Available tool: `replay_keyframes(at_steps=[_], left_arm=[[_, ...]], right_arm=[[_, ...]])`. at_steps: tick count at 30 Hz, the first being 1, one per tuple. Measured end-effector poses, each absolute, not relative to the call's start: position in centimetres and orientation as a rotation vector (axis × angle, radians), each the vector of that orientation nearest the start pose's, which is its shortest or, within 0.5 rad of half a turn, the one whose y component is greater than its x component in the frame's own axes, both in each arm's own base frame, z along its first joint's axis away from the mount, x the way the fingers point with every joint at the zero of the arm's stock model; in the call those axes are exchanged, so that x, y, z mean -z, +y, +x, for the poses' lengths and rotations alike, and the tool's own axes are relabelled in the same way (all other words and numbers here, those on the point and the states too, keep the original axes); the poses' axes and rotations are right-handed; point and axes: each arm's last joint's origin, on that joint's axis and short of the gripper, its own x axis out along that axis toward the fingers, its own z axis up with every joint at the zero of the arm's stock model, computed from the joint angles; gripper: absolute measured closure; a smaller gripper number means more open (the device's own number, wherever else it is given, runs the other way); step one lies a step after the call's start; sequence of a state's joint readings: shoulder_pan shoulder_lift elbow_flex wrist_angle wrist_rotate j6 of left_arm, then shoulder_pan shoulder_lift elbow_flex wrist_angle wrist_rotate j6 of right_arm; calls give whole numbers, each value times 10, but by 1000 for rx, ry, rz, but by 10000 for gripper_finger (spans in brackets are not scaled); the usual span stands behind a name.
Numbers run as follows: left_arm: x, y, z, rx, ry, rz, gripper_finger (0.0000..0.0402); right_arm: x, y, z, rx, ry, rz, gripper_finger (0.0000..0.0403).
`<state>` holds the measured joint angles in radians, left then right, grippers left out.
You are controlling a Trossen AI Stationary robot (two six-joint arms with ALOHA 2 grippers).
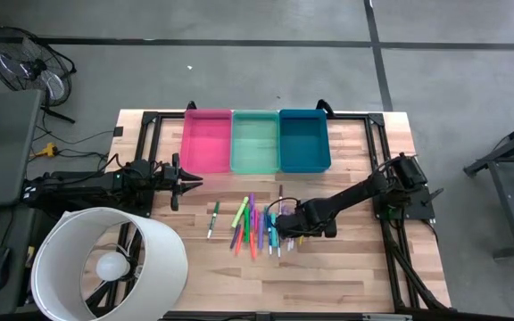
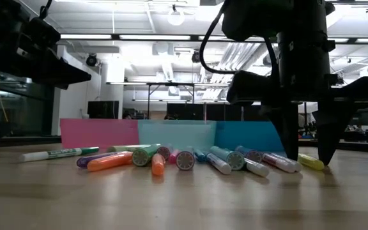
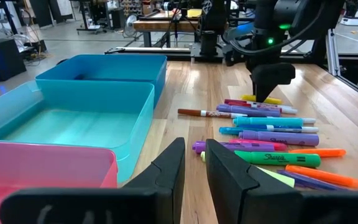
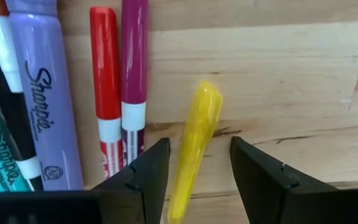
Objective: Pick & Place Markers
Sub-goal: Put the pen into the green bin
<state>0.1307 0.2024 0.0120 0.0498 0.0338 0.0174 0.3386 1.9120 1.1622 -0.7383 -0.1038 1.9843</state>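
Several markers in mixed colours [image 1: 255, 225] lie in a loose pile on the wooden table, in front of the three bins. My right gripper [image 1: 286, 230] is down at the pile's right edge, fingers pointing down. It is open and straddles a yellow marker [image 4: 194, 143], one finger on each side with gaps showing. The same yellow marker [image 2: 310, 161] lies flat on the wood between the fingertips in the low view. My left gripper [image 1: 188, 183] waits above the table's left side, open by a narrow gap [image 3: 194, 152], holding nothing.
The pink bin [image 1: 206, 140], the green bin [image 1: 254, 141] and the blue bin [image 1: 303, 139] stand side by side at the far edge. A large white round shade [image 1: 105, 267] covers the near left corner. Red and purple markers [image 4: 120, 81] lie beside the yellow one. Bare wood [image 1: 346, 259] lies to the right.
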Motion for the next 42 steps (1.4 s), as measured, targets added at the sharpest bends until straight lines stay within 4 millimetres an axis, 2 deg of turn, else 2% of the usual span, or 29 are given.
replay_keyframes(at_steps=[6, 9, 22, 30, 42], left_arm=[[-156, 13, 108, -95, 141, 6, 340], [-156, 13, 108, -95, 141, 6, 340], [-156, 13, 108, -95, 141, 6, 340], [-156, 13, 108, -95, 141, 6, 340], [-156, 13, 108, -95, 141, 6, 340]], right_arm=[[-133, 115, 317, 1168, 1243, 1383, 244], [-133, 114, 317, 1163, 1258, 1388, 258], [-133, 109, 319, 1116, 1305, 1350, 377], [-133, 108, 314, 1104, 1384, 1310, 377], [-137, 106, 311, 1082, 1385, 1252, 377]])
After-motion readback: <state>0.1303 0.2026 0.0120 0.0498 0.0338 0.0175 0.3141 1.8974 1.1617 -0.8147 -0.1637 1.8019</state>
